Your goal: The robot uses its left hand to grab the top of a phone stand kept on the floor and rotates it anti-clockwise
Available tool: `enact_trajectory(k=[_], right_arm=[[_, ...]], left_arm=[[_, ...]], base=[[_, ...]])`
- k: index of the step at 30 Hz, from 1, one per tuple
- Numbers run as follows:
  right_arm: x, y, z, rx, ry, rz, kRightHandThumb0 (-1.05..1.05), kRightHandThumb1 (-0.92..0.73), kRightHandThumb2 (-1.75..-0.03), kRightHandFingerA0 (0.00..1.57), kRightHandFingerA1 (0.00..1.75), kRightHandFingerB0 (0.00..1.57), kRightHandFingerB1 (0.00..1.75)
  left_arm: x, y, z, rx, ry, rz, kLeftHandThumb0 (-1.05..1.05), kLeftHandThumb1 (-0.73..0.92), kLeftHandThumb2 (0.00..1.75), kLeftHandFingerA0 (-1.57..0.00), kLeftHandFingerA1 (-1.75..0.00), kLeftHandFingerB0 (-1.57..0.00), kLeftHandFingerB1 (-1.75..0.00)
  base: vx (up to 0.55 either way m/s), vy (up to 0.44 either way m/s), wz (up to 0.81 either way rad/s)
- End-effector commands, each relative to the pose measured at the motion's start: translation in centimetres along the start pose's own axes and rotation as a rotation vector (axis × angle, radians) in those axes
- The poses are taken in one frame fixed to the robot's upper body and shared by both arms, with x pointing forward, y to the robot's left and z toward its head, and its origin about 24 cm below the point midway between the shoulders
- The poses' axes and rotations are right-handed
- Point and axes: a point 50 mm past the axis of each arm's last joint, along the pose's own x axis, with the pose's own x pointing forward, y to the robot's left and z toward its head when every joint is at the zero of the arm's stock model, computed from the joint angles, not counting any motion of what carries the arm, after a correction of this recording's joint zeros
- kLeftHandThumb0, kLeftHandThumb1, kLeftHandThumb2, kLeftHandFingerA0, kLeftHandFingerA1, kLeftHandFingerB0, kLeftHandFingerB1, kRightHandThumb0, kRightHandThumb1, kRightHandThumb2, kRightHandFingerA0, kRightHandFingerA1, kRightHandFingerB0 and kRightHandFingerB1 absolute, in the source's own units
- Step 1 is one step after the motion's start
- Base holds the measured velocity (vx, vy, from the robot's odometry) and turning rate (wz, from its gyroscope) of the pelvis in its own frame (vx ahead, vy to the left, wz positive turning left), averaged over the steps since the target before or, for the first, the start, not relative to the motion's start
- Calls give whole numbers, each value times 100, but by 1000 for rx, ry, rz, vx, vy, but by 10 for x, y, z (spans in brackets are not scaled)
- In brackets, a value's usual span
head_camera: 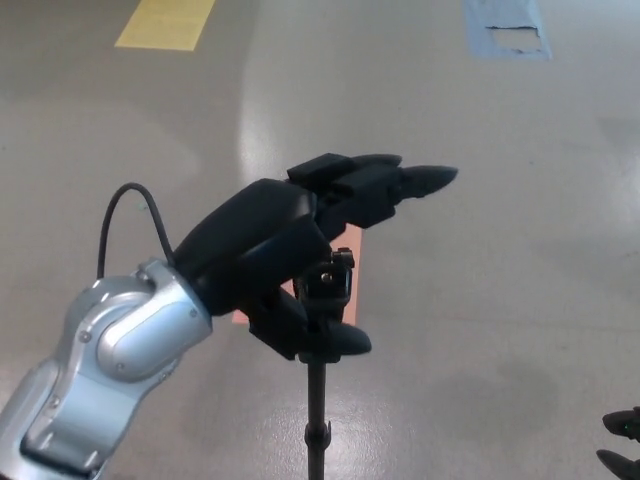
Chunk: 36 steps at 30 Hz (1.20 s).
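Your left hand [290,255] hovered at the phone stand [318,400] top, fingers [400,185] spread toward two o'clock, not yet grasping; it was drawing back left, still open.

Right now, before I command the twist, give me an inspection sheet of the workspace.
Surface: glossy grey floor with glare.
Job's things: phone stand upright on its thin pole, its top partly hidden by the hand.
Clutter: nothing seen.
Hands: left hand over the stand's top, two fingers pointing out straight, thumb below; not closed. Right hand only fingertips at the frame edge.
Cables: black cable looping off the left wrist.
Surroundings: yellow, blue and orange floor patches.
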Motion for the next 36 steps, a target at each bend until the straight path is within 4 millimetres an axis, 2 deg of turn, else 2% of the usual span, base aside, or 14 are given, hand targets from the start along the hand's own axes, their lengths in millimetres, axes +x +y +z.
enact_trajectory(k=[1, 16, 17, 20, 21, 22, 25, 27, 28, 30, 31, 32, 34, 36], right_arm=[[-3, -5, -5, -16, 26, -3, -65, -79, -65, 9, 24, 11, 21], [-3, -9, 0, -7, 13, -5, -65, -78, -66, 9, 25, 10, 22], [-3, -9, 1, 4, 13, -5, -68, -63, -93, 3, 33, 5, 29], [-2, -10, 2, 11, 13, -8, -68, -64, -93, 3, 33, 5, 29], [-2, -10, 2, 9, 11, -9, -68, -64, -93, 3, 33, 5, 29], [-2, -11, 3, 5, 10, -10, -64, -78, -65, 9, 24, 10, 22], [-2, -12, 3, 7, 10, -11, -63, -79, -66, 10, 25, 10, 22], [-2, -12, 4, 10, 10, -13, -63, -80, -65, 11, 26, 11, 22], [-2, -12, 5, 14, 11, -13, -63, -81, -66, 10, 27, 10, 22], [-2, -12, 5, 16, 10, -13, -63, -81, -66, 10, 27, 10, 22], [-2, -12, 5, 15, 10, -15, -65, -81, -65, 10, 27, 11, 22], [-2, -12, 5, 14, 10, -15, -65, -81, -65, 10, 27, 11, 22], [-2, -12, 5, 11, 7, -15, -65, -81, -65, 10, 26, 11, 21], [-2, -13, 6, 11, 12, -17, -65, -82, -65, 11, 27, 11, 21]], left_arm=[[6, 2, -19, 21, 63, 79, -42, 30, 69, -2, -31, -2, -33], [8, 0, -35, 68, 78, 111, -44, 31, 69, -3, -35, -3, -34], [7, 1, -36, 73, 81, 110, -45, 30, 68, -4, -36, -3, -35], [8, 1, -37, 83, 84, 109, -47, 31, 67, -3, -36, -2, -35], [8, 2, -37, 85, 83, 108, -47, 31, 67, -3, -36, -2, -35], [7, 1, -37, 85, 78, 111, -27, 31, 85, 0, -48, 0, -48], [7, 1, -37, 87, 75, 119, -27, 31, 86, 0, -48, 0, -47], [7, 1, -36, 77, 66, 135, -23, 30, 87, -11, -51, -11, -50], [7, 2, -36, 72, 57, 149, -42, 48, 55, -29, -31, -34, -32], [7, 2, -36, 72, 50, 158, -42, 48, 55, -29, -31, -34, -32], [7, 2, -35, 55, 33, 192, -39, 48, 55, -41, -33, -45, -35], [7, 3, -35, 50, 28, 201, -39, 48, 55, -41, -33, -45, -35], [9, 3, -32, 17, -24, 286, -25, 52, 56, -79, -45, -79, -45], [10, 3, -32, 20, -55, 326, -22, 54, 57, -89, -47, -83, -47]], base=[[0, 0, 0], [0, 0, 0], [0, 0, 0], [0, 0, 0], [0, 0, 0], [0, 0, 0], [0, 0, 0], [0, 0, 0], [0, 0, 0], [0, 0, 0], [0, 0, 0], [0, 0, 0], [0, 0, 0], [0, 0, 0]])
